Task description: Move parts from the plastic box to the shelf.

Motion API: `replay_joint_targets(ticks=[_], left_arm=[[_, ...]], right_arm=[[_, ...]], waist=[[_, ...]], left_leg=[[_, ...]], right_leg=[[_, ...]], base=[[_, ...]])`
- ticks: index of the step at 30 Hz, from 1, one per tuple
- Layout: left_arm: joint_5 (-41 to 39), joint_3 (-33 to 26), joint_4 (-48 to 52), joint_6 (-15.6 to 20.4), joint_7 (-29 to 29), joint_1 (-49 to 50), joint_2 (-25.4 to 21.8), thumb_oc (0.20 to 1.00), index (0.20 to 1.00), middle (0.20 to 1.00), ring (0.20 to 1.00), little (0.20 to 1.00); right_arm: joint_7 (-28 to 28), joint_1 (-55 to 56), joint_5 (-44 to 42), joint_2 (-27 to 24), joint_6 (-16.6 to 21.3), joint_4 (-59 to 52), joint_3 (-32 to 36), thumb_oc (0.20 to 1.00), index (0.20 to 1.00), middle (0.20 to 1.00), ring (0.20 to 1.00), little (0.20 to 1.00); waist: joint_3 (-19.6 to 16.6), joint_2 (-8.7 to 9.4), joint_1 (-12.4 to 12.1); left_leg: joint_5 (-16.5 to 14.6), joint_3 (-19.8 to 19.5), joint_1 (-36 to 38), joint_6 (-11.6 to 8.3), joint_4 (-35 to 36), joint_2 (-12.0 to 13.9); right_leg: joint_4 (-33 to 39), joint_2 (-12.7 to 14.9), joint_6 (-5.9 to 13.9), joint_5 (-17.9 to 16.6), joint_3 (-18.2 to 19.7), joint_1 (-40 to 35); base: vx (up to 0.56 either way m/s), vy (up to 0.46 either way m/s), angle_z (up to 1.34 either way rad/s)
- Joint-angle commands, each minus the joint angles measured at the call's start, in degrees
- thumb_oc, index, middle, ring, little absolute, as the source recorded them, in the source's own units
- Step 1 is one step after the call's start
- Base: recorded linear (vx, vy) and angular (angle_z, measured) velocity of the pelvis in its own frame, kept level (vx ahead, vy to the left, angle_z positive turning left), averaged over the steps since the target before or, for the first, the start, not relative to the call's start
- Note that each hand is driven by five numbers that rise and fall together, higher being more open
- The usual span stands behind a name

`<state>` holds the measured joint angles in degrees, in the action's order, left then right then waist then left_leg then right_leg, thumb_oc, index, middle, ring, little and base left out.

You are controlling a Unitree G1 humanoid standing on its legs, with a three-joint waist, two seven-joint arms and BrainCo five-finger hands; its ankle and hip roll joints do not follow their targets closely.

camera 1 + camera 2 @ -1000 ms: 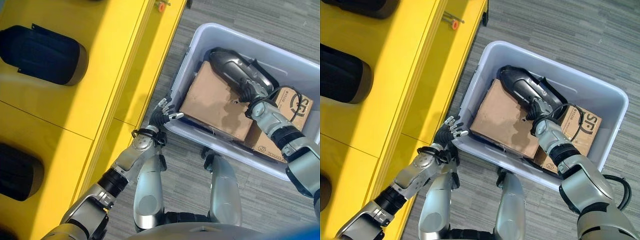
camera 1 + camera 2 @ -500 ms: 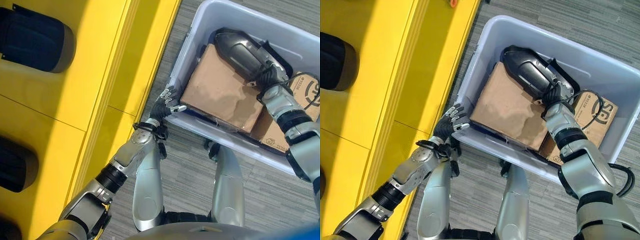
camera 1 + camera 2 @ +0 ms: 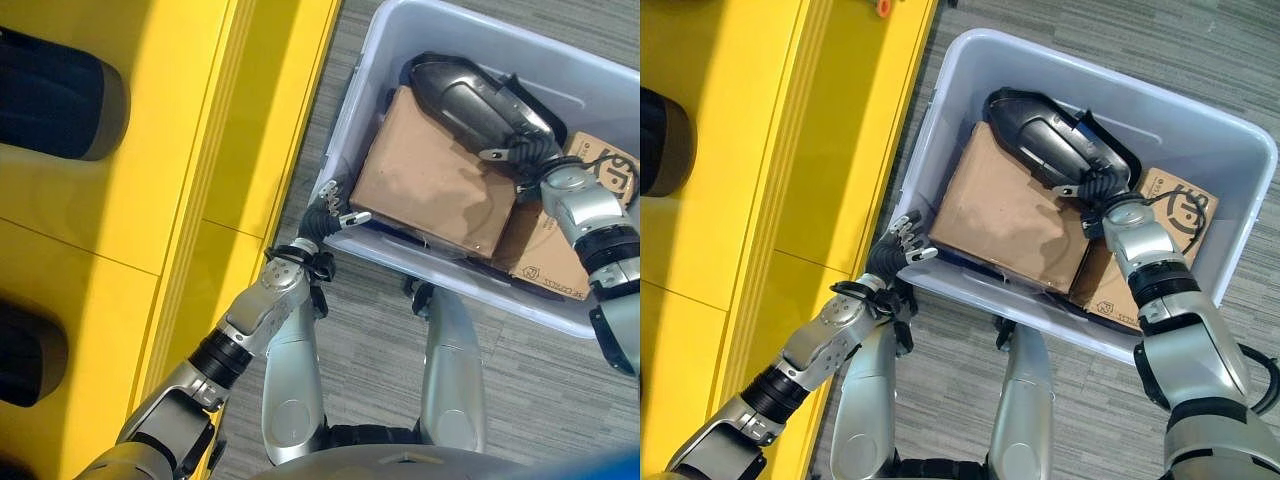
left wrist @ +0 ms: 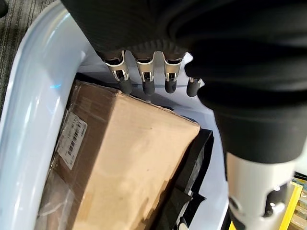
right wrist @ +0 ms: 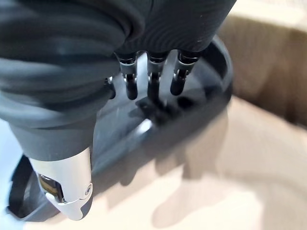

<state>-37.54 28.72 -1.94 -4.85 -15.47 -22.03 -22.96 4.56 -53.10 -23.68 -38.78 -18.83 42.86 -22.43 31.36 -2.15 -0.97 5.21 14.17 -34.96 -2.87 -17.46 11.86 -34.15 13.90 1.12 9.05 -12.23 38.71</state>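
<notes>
A pale plastic box [image 3: 470,297] stands on the floor to my right. In it a dark grey moulded part [image 3: 465,92] lies across a brown cardboard box [image 3: 430,185]. My right hand [image 3: 522,158] rests at the part's near end, its straight fingers [image 5: 152,79] reaching onto the dark part [image 5: 201,96] without curling round it. My left hand [image 3: 322,218] is open at the box's near left corner, and its fingers [image 4: 146,82] hover just over the rim beside the cardboard box [image 4: 129,158].
The yellow shelf [image 3: 150,200] runs along the left, with black parts [image 3: 50,95] lying on it. A second, printed cardboard box [image 3: 545,265] lies under my right forearm. Grey carpet floor [image 3: 540,400] surrounds the plastic box.
The whole picture has shifted, so the camera moved. My left hand stays at the box's corner and my right hand stays on the dark part's near end.
</notes>
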Motion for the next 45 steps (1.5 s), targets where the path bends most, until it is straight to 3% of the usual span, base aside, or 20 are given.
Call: replay_joint_targets(ticks=[1,11,17,23,29,34,40,42,44,45], left_arm=[[0.9,0.1,4.1,1.4,-1.3,2.8,1.3,1.000,1.000,1.000,1.000,1.000],[1.4,0.6,3.4,2.1,-2.9,2.4,2.6,1.000,1.000,1.000,1.000,1.000],[1.4,1.2,2.3,2.1,-3.4,1.4,2.9,1.000,1.000,1.000,1.000,1.000],[1.6,1.6,2.1,2.8,-3.4,1.0,2.9,1.000,1.000,1.000,1.000,1.000],[2.0,1.8,2.1,3.8,-3.3,0.8,3.0,1.000,1.000,1.000,1.000,1.000],[3.1,1.4,3.6,7.4,-3.3,0.4,2.9,1.000,1.000,1.000,1.000,1.000],[5.8,0.6,8.2,10.4,-2.2,0.0,2.6,1.000,1.000,1.000,1.000,1.000],[7.3,0.5,10.1,12.3,-2.2,-0.5,2.4,1.000,1.000,1.000,1.000,1.000],[7.7,0.2,11.4,12.8,-2.6,-0.7,2.3,1.000,1.000,1.000,1.000,1.000],[7.9,-0.3,13.5,13.5,-3.7,-0.9,2.3,1.000,1.000,1.000,1.000,1.000]], right_arm=[[-3.9,6.2,-5.3,4.9,-3.4,-1.8,-1.3,1.000,1.000,1.000,1.000,1.000],[-4.3,9.6,-7.2,7.5,-5.9,-10.3,0.1,1.000,1.000,1.000,1.000,1.000],[-6.4,9.0,-9.1,8.6,-9.3,-11.3,-1.3,1.000,1.000,1.000,1.000,1.000],[-4.2,8.3,-12.6,9.5,-8.5,-10.2,-1.5,1.000,1.000,1.000,1.000,1.000],[-1.7,9.2,-23.4,11.1,-9.4,-9.7,-0.6,1.000,1.000,1.000,1.000,1.000],[-0.6,11.1,-25.3,12.1,-8.0,-11.5,0.9,1.000,1.000,1.000,1.000,1.000],[-0.8,12.7,-28.7,13.0,-0.1,-15.7,2.2,1.000,1.000,1.000,1.000,1.000],[1.4,13.7,-26.3,13.5,6.2,-20.2,2.8,1.000,1.000,1.000,1.000,1.000],[3.1,14.5,-24.7,13.6,8.8,-23.0,3.2,1.000,1.000,1.000,1.000,1.000],[5.9,16.0,-19.5,14.2,13.0,-28.5,3.8,1.000,1.000,1.000,1.000,1.000]], waist=[[-1.6,-0.12,-1.3],[-1.6,0.63,-0.4],[-1.6,0.81,-0.4],[-1.6,0.60,-0.5],[-1.6,0.52,-0.4],[-1.6,0.56,0.1],[-1.6,0.55,0.6],[-1.6,0.65,1.0],[-1.6,0.71,1.2],[-1.6,0.88,1.8]], left_leg=[[-10.8,0.3,0.6,-0.06,-7.6,-0.3],[-10.3,0.6,2.8,-0.22,-6.6,-0.5],[-10.0,0.8,3.3,-0.40,-6.1,-0.5],[-10.0,0.7,3.2,-0.39,-6.2,-0.5],[-9.8,1.0,3.8,-0.51,-5.9,-0.5],[-9.7,1.3,4.4,-0.56,-5.4,-0.3],[-9.7,1.4,5.2,-0.53,-5.1,-0.3],[-9.7,1.4,5.7,-0.52,-5.0,-0.4],[-9.7,1.5,5.9,-0.48,-4.9,-0.5],[-9.8,1.5,6.1,-0.36,-4.8,-0.5]], right_leg=[[2.1,-2.3,1.70,0.3,-0.9,-0.8],[2.2,-3.1,1.70,0.6,-0.4,-2.6],[2.8,-3.2,1.79,0.2,-0.5,-3.1],[2.9,-3.2,1.70,0.2,-0.4,-3.1],[3.0,-3.5,1.61,0.1,-0.3,-3.6],[3.6,-3.5,1.65,0.0,-0.1,-3.9],[3.9,-3.6,1.61,-0.1,0.1,-4.6],[4.0,-3.5,1.70,-0.2,0.1,-4.9],[4.1,-3.5,1.76,-0.1,0.2,-5.1],[4.2,-3.7,1.85,-0.2,0.5,-5.0]], base=[[0.01,0.031,-0.09],[0.01,0.010,-0.02],[0.00,0.000,0.00],[0.00,0.000,0.00],[0.00,0.000,0.00],[0.00,0.000,0.00],[0.00,0.000,0.00],[0.00,0.000,0.00],[0.01,0.002,-0.04],[0.01,0.006,-0.05]])
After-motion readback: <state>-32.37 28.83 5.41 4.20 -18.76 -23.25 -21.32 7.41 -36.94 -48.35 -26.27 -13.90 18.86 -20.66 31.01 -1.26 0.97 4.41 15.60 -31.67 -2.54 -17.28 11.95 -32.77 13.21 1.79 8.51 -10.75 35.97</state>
